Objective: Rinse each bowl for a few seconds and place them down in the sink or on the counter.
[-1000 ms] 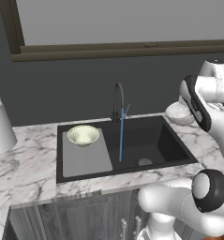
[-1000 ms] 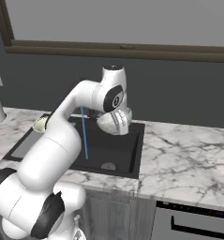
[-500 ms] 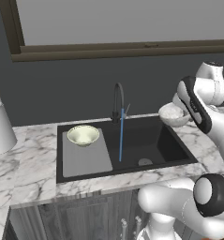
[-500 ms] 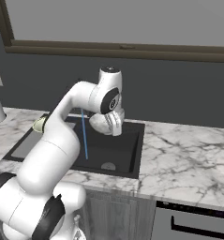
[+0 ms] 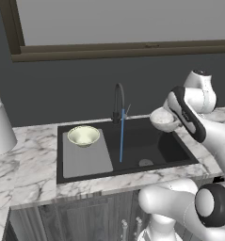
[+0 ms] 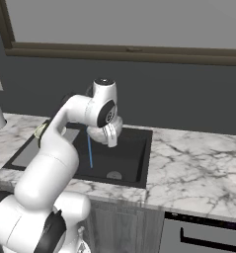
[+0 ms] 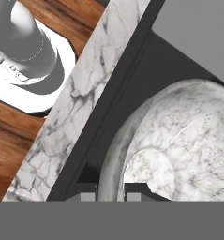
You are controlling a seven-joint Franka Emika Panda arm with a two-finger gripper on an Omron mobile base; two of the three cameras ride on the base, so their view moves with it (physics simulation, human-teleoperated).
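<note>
Since the earlier frames the arm has carried its marbled bowl leftward, from the sink's right edge to a spot over the black basin, nearer the blue water stream. The pincer grips this bowl by its rim, the finger tips on either side of the wall, above the sink set in the marble counter. Farther left, the second bowl sits upright on the grey drainboard, with the faucet at the back.
</note>
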